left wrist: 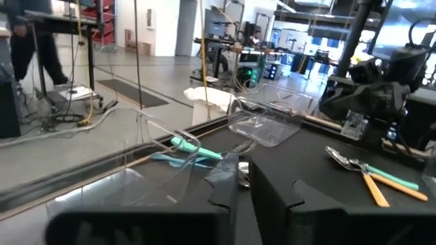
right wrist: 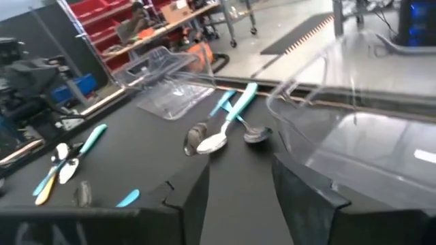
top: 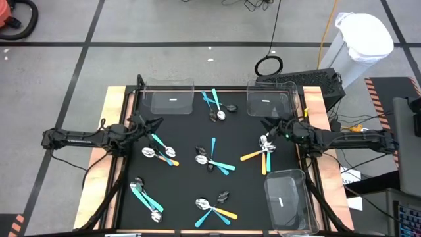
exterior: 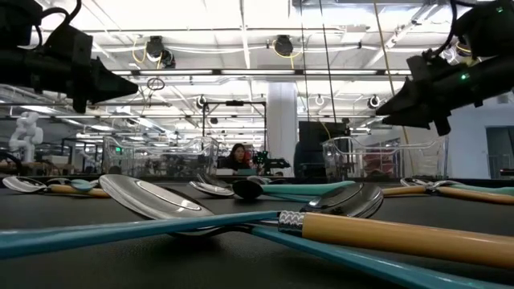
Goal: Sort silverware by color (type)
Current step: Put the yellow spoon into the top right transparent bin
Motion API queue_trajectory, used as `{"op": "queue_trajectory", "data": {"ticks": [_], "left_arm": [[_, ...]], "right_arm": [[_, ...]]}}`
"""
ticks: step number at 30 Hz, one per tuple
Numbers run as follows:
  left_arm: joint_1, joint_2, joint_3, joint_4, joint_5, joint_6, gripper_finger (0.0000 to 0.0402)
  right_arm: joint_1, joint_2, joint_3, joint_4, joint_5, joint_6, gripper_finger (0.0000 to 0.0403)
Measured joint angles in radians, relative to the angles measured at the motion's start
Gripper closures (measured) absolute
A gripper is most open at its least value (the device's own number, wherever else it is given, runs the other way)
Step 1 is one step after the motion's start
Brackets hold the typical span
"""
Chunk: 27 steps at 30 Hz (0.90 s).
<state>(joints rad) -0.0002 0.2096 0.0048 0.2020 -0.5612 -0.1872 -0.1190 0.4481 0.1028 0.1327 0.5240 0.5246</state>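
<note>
The silverware lies in several small heaps on the black mat (top: 191, 135). These are spoons with teal, light-blue or orange-yellow handles: one heap at the far middle (top: 217, 108), one at the left (top: 160, 152), one in the centre (top: 212, 160), one at the right (top: 263, 153), and two near the front (top: 146, 201) (top: 214, 209). My left gripper (top: 156, 122) hovers level above the mat's left side, fingers all but together (left wrist: 242, 178), nothing between them. My right gripper (top: 266, 126) hovers over the right side, open (right wrist: 240, 180), holding nothing.
Three clear plastic bins stand on the mat: far left (top: 172, 99), far right (top: 268, 100) and near right (top: 288, 201). A wooden rim (top: 112, 131) frames the mat. A person sits at a desk far behind the table (exterior: 238, 156).
</note>
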Motion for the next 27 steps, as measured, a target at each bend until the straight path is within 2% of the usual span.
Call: {"op": "queue_trajectory", "data": {"ticks": [3,7,10,20,24,27], "left_arm": [[0.000,0.000,0.000,-0.013,-0.002,-0.016,0.0324],[0.000,0.000,0.000,-0.127,-0.063,-0.014,0.0276],[0.011,0.029,0.001,-0.127,-0.096,-0.016,0.0254],[0.068,0.115,0.001,-0.131,-0.098,-0.024,0.0246],[0.081,0.139,0.001,-0.132,-0.095,-0.088,0.0246],[0.088,0.162,0.001,-0.133,-0.054,-0.097,0.0246]], "right_arm": [[-0.015,0.035,0.000,-0.010,0.000,0.038,0.0247],[-0.043,0.086,0.001,-0.006,0.003,0.086,0.0248],[-0.065,0.125,0.001,0.020,-0.004,0.121,0.0248],[-0.125,0.208,0.002,0.020,-0.163,0.215,0.0248],[-0.140,0.234,0.002,0.009,-0.187,0.219,0.0248],[-0.154,0.263,0.003,-0.012,-0.189,0.237,0.0248]]}}
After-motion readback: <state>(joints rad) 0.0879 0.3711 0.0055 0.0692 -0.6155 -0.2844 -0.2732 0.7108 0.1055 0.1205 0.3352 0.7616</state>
